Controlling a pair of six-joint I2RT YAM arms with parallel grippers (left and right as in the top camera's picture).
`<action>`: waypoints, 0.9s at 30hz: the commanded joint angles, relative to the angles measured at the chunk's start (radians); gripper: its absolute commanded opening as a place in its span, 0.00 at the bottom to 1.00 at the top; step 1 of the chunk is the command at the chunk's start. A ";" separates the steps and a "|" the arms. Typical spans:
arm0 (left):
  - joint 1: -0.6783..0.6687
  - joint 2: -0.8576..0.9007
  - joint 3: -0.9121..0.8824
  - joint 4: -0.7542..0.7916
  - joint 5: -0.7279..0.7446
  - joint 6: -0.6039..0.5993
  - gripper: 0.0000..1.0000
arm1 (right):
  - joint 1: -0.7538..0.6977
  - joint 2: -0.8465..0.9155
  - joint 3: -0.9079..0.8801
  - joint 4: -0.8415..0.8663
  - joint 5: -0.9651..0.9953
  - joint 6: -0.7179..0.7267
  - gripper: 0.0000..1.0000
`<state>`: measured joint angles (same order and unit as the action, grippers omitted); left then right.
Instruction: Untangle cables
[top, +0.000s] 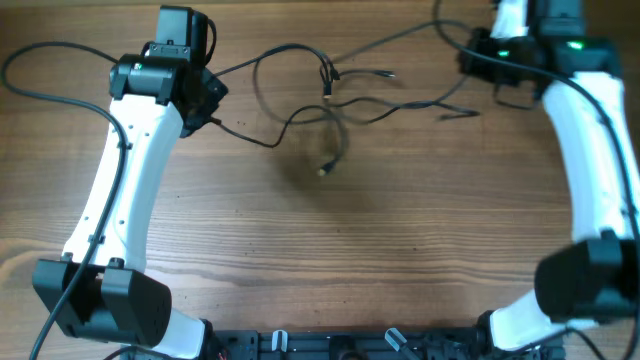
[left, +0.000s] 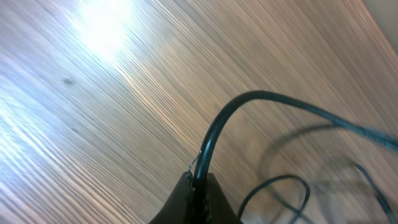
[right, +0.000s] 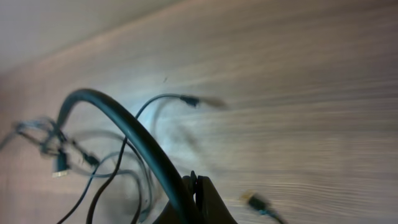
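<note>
Several thin black cables (top: 330, 82) are stretched in the air across the far half of the wooden table, crossing in a knot near the middle. One gold-tipped plug (top: 325, 168) hangs down over the table. My left gripper (top: 212, 105) is at the far left, shut on one cable end; the left wrist view shows the jaws (left: 199, 186) pinching a cable (left: 249, 98) that arcs up and right. My right gripper (top: 476, 55) is at the far right, and its jaws (right: 196, 190) are shut on a cable (right: 112, 112). Loose strands and plugs (right: 258, 200) lie beyond.
The thick wire of the left arm (top: 30, 60) loops at the far left. The arm bases (top: 100, 295) stand at the front corners. A black rail (top: 340, 345) runs along the table's front edge.
</note>
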<state>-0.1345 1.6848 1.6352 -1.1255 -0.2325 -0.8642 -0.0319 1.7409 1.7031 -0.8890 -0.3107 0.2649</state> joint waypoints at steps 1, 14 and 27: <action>0.027 -0.002 0.001 -0.010 -0.174 -0.042 0.04 | -0.100 -0.082 0.006 0.007 0.025 0.052 0.04; 0.075 0.008 0.000 -0.071 -0.184 -0.057 0.04 | -0.174 -0.158 0.340 -0.024 -0.245 -0.003 0.04; 0.073 0.085 -0.001 -0.058 0.003 -0.056 0.04 | -0.103 -0.150 0.455 -0.032 -0.283 0.020 0.04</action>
<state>-0.0689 1.7580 1.6352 -1.1984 -0.3035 -0.9047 -0.1825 1.5963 2.1635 -0.9024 -0.6281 0.2844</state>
